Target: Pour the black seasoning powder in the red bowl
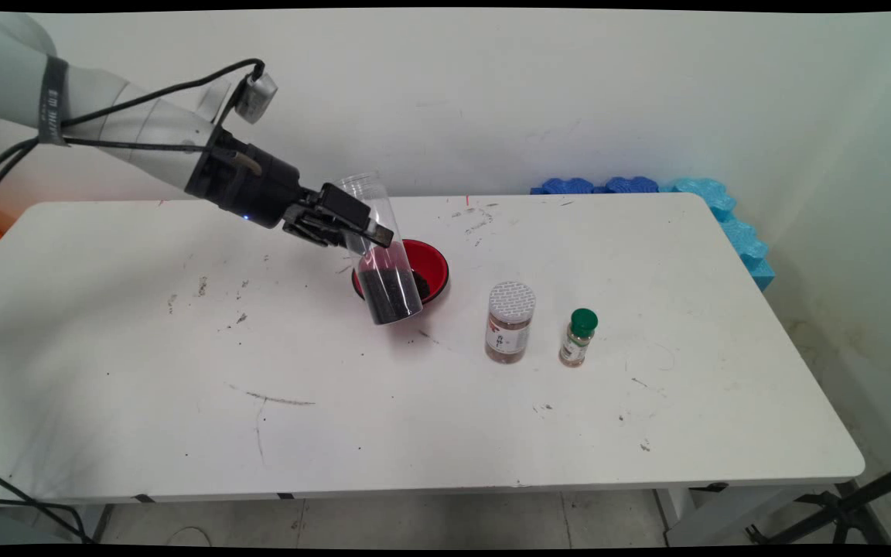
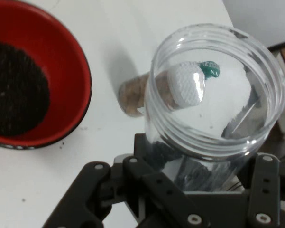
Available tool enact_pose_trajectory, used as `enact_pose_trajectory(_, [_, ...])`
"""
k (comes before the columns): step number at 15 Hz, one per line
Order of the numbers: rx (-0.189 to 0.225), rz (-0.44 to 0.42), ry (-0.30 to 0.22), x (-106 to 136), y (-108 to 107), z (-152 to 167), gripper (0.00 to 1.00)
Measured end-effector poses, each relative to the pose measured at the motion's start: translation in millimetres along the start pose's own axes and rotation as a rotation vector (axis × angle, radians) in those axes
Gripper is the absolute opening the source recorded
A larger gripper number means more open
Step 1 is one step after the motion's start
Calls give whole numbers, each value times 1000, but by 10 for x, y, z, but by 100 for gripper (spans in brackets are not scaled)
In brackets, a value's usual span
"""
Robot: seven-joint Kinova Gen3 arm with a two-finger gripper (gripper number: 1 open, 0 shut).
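End effector (image 1: 353, 228) gripping clear jar (image 1: 380, 251), mouth tilted up-left

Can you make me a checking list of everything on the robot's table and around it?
Surface: white table, scuffed, dark specks.
Job's things: clear jar, lidless, tilted, dark grains in its bottom; red bowl with dark grains behind it.
Clutter: white-capped spice jar and green-capped bottle, upright, apart.
Hand: hand shut on the clear jar.
Cables: black cables along the arm.
Surroundings: white wall; blue foam pieces at the table's far right.
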State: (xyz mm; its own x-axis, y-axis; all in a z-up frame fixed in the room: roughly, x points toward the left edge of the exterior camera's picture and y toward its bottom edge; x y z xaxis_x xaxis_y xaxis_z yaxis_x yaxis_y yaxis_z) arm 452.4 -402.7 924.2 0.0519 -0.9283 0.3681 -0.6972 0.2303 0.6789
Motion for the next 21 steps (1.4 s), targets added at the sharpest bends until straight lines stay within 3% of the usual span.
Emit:
enact_pose_trajectory(9, [-48,-463,-11,119,-47,136,0])
enact_pose_trajectory(21, [-111,-952,-23,205,-123,284,0])
